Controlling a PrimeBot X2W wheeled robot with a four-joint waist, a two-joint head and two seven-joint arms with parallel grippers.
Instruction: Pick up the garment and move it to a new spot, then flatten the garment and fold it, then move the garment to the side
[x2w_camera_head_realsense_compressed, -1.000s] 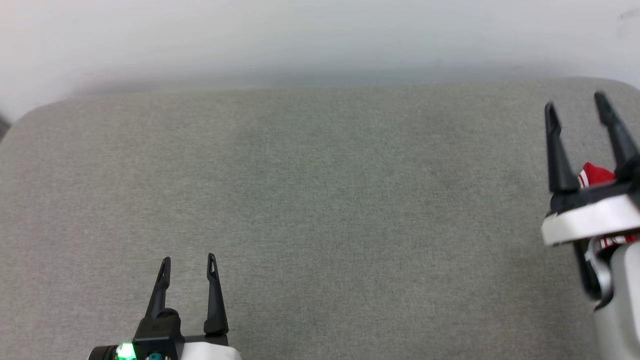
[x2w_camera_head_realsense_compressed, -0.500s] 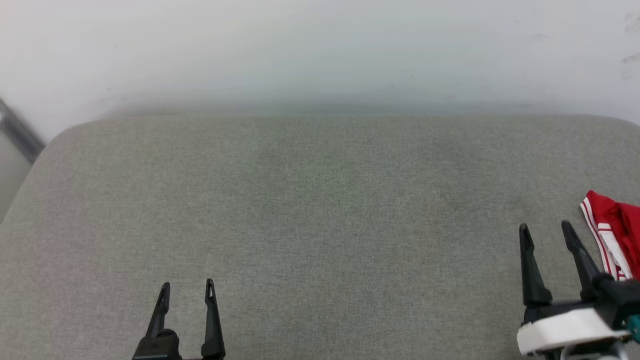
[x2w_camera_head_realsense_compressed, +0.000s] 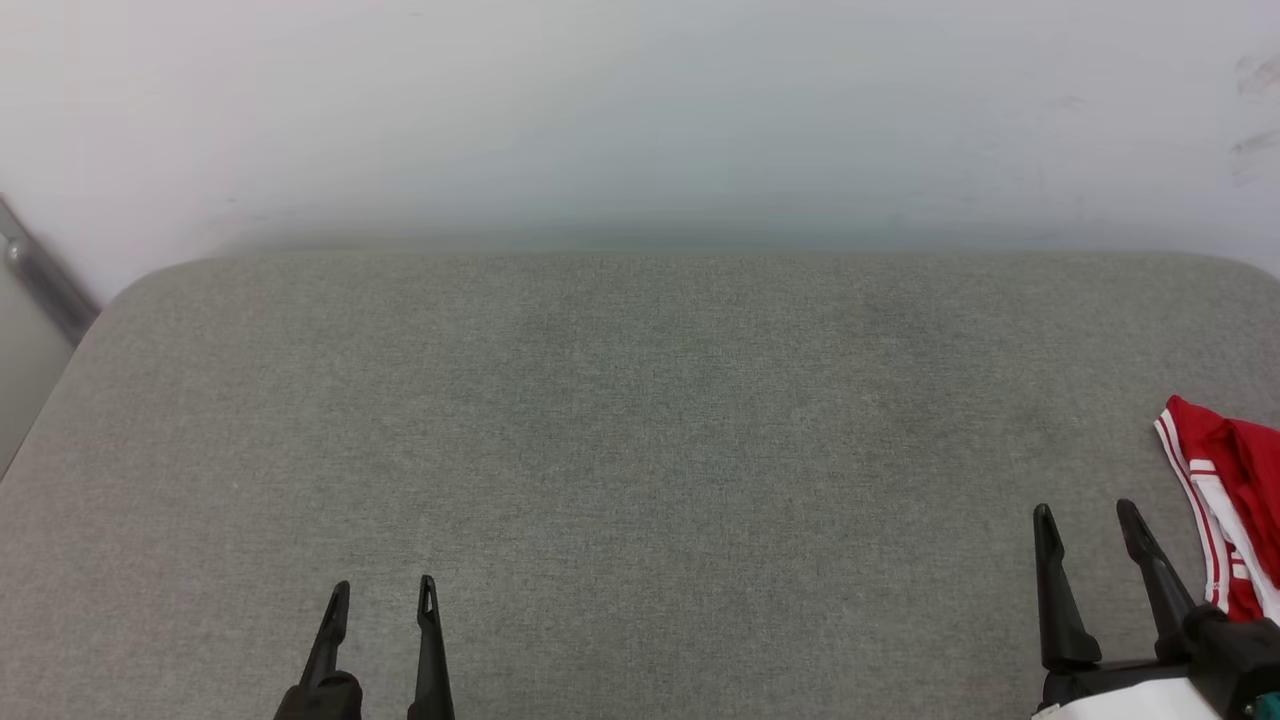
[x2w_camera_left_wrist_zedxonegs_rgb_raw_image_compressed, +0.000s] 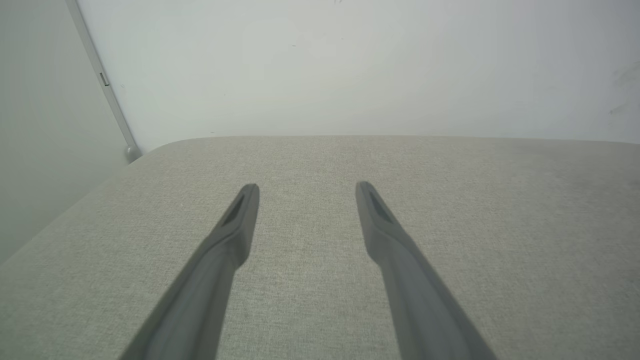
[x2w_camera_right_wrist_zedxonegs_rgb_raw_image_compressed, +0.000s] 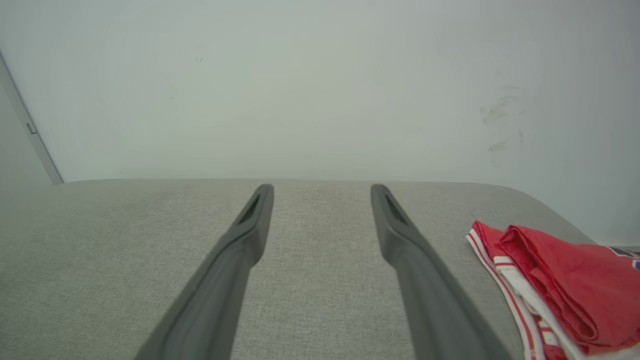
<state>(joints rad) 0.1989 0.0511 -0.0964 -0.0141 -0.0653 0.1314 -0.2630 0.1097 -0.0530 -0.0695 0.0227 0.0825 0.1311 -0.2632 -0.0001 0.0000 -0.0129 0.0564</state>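
You were looking at a garment (x2w_camera_head_realsense_compressed: 1245, 480) in bright red, its trim striped red and white. The cushion (x2w_camera_head_realsense_compressed: 640, 450) under it was a plain grey-green weave, the wall (x2w_camera_head_realsense_compressed: 640, 120) pale white with faint dark scuffs (x2w_camera_head_realsense_compressed: 1255, 140). The fingers of the left gripper (x2w_camera_head_realsense_compressed: 385, 583) and the right gripper (x2w_camera_head_realsense_compressed: 1085, 508) were black

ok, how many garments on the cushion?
1. The garment lies at the right edge of the cushion, just right of the right gripper. The frame crops it, so more could lie beyond.
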